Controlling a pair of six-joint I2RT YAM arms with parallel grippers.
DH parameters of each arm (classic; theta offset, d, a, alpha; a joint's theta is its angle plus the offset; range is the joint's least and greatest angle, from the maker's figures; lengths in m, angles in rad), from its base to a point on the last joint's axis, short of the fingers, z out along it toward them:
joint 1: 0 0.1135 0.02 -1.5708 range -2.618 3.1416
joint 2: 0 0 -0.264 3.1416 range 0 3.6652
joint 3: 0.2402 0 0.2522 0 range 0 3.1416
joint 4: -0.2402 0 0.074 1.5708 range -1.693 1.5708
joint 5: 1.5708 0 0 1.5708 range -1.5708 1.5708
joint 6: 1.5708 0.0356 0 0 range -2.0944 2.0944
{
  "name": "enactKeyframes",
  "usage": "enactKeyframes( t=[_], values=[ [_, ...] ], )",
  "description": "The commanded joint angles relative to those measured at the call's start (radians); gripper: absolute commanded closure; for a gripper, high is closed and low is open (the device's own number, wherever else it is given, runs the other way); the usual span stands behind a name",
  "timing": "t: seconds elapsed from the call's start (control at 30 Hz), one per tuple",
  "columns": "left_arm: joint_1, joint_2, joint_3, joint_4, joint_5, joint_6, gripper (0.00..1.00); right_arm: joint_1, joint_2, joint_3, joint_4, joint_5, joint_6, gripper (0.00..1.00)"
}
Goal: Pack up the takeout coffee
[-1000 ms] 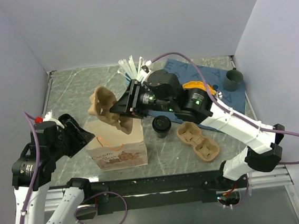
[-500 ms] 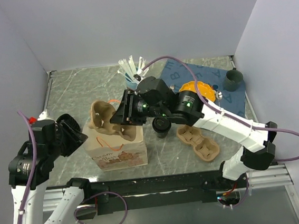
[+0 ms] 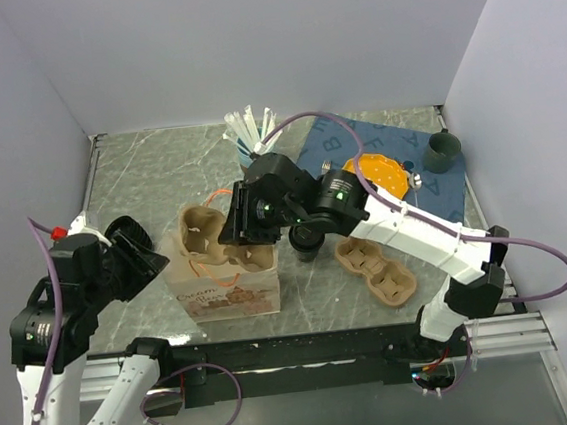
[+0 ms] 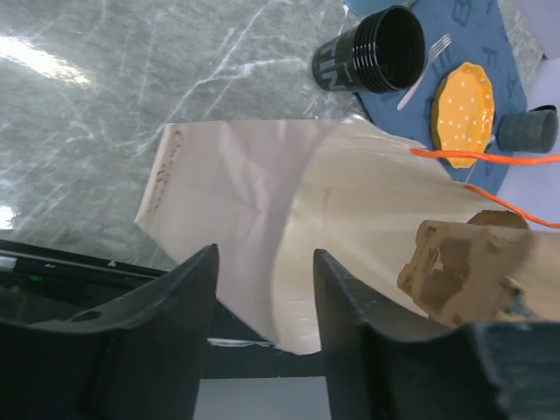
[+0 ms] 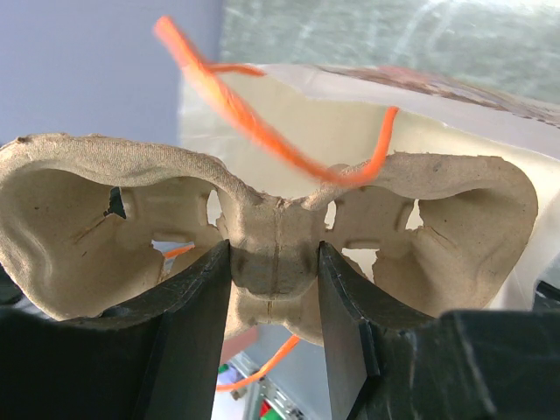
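My right gripper [image 3: 240, 232] is shut on the middle ridge of a brown pulp cup carrier [image 3: 203, 230] and holds it in the open mouth of the paper bag [image 3: 233, 294]. The right wrist view shows the fingers [image 5: 188, 302] clamped on that ridge, with the bag's orange handle [image 5: 262, 140] across the carrier [image 5: 87, 227]. My left gripper [image 3: 156, 261] is open at the bag's left edge. An open-topped black cup [image 3: 306, 238] stands right of the bag. No lidded black cup is in view.
A second pulp carrier [image 3: 374, 269] lies at the front right. On the blue mat [image 3: 431, 183] are an orange plate [image 3: 375, 173], a fork and a grey-green mug [image 3: 443, 150]. A light-blue cup of straws [image 3: 249, 135] stands behind my right arm.
My right gripper has carried the carrier down from above the bag into its mouth. My left gripper has shifted slightly beside the bag.
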Motion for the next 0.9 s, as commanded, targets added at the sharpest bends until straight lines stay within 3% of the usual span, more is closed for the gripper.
enactKeyframes(
  t=[0.0,0.1,0.4,0.47,0.6,0.87],
  values=[
    [0.002,0.002,0.099,-0.056,-0.044,-0.005,0.42,0.016,0.031,0.089,-0.103,0.060,-0.020,0.63],
    [0.002,0.020,0.134,-0.073,-0.091,0.006,0.35,0.031,0.063,0.122,-0.151,0.078,-0.034,0.63],
    [0.002,0.029,0.158,-0.086,-0.091,0.013,0.36,0.068,0.178,0.322,-0.335,0.165,-0.063,0.63],
    [0.002,0.026,0.150,-0.086,-0.090,0.021,0.38,0.070,0.190,0.327,-0.349,0.167,-0.057,0.63],
    [0.002,0.028,0.131,-0.085,-0.087,0.029,0.51,0.076,0.195,0.317,-0.372,0.178,-0.041,0.63],
    [0.002,0.068,0.070,-0.001,0.004,0.033,0.51,0.077,0.204,0.311,-0.381,0.196,-0.018,0.63]
  ],
)
